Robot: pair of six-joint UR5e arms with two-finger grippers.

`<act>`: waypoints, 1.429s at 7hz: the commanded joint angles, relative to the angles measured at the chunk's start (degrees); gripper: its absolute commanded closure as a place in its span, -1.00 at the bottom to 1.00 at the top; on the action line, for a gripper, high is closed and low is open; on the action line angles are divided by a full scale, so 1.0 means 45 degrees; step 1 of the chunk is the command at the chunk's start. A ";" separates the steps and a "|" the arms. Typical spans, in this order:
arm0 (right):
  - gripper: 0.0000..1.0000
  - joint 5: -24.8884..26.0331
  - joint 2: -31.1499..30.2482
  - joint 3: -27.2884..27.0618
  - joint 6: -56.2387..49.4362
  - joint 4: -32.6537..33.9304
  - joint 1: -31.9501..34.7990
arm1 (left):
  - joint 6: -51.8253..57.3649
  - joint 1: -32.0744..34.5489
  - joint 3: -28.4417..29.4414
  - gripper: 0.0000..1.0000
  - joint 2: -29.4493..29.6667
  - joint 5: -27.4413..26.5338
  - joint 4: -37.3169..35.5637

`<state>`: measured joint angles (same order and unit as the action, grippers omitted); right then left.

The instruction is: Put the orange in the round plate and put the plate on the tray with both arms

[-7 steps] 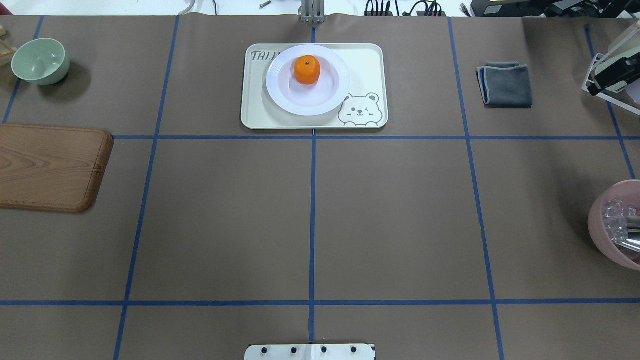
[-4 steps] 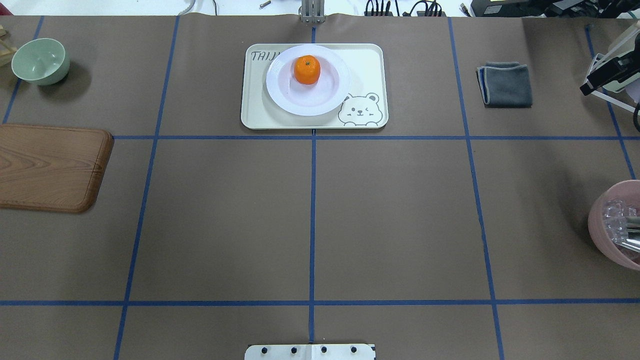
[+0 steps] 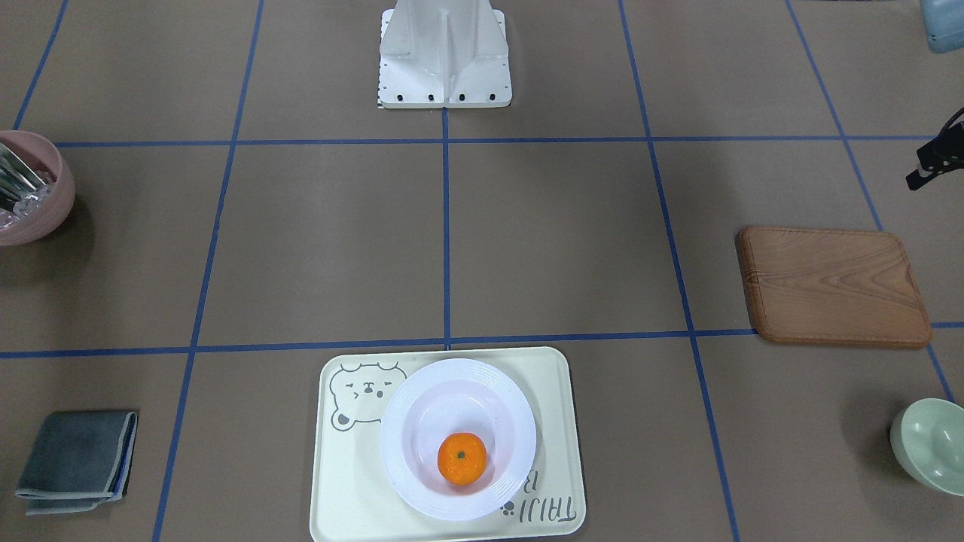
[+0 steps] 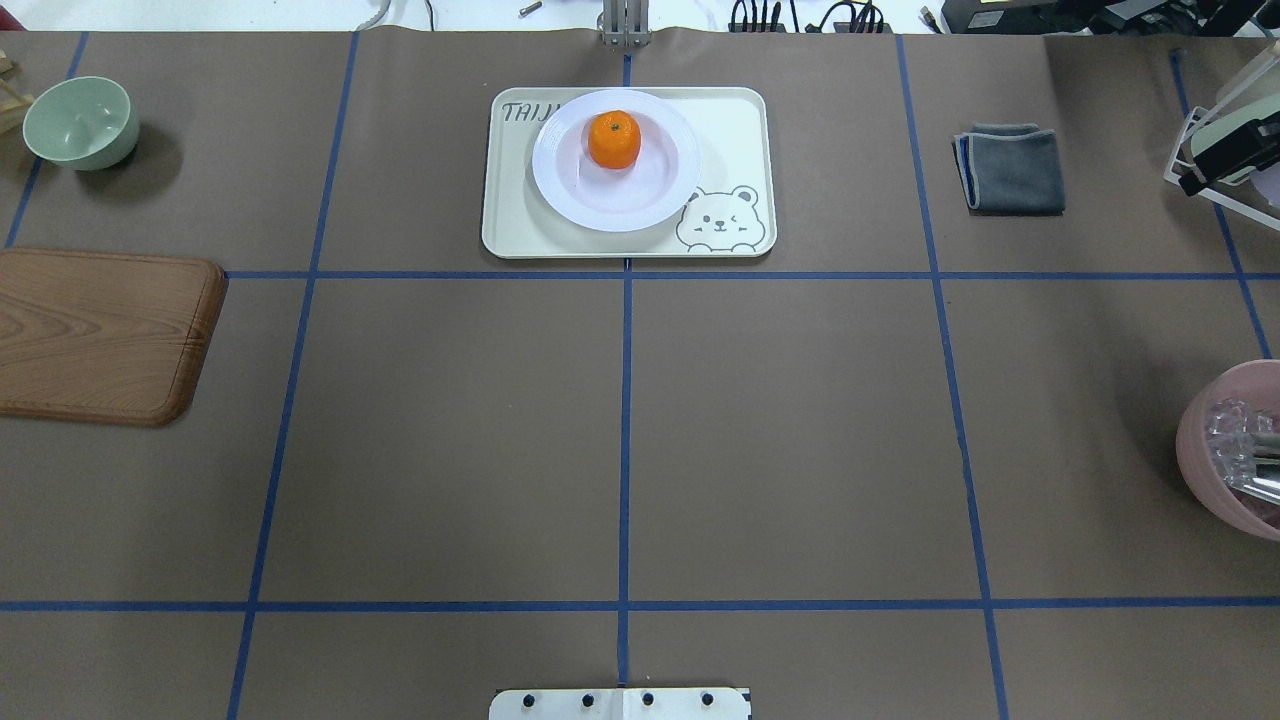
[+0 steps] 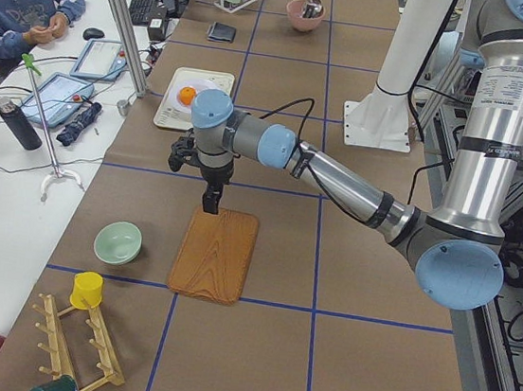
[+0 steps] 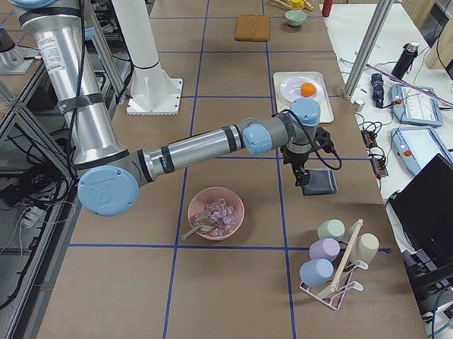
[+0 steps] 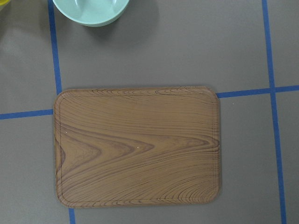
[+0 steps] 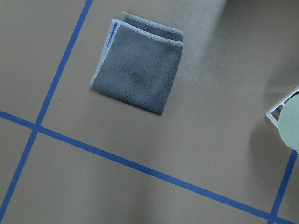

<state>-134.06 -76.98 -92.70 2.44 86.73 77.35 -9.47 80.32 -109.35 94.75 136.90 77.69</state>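
Note:
The orange (image 4: 613, 139) sits in the sunken centre of the white round plate (image 4: 560, 190). That plate rests on the cream bear tray (image 4: 730, 130) at the table's far middle; from the front, the orange (image 3: 462, 458), plate (image 3: 407, 406) and tray (image 3: 346, 482) appear the same way. Both arms are far from the tray. My left gripper (image 5: 210, 206) hangs over the wooden board, and only a black sliver of it (image 3: 922, 177) shows in the front view. My right gripper (image 6: 302, 182) hovers over the grey cloth, cut off at the edge (image 4: 1195, 178) of the overhead view. Both grippers are open.
A brown wooden board (image 4: 100, 335) and a pale green bowl (image 4: 80, 120) lie on the left. A folded grey cloth (image 4: 1010, 168), a pink bowl (image 4: 1235, 450) with clear pieces and a cup rack (image 6: 334, 266) stand on the right.
The black part of my right gripper at the overhead view's right edge shifted slightly left, then back right. Orange, plate and tray have not moved.

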 commanded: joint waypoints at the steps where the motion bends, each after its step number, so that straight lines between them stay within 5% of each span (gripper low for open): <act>1: -1.00 -0.0013 -0.0237 -0.0239 -0.0035 0.0103 0.0272 | -0.0024 -0.0016 0.0120 -0.96 -0.0001 -0.0031 0.0000; 10: -1.00 0.0006 -0.0236 -0.0415 0.0004 0.0200 0.0351 | -0.0024 -0.0055 0.1352 -0.96 -0.0001 0.0008 0.2032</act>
<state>-134.13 -77.88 -94.47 2.42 87.55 78.90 -9.57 80.12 -103.30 94.78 136.86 86.75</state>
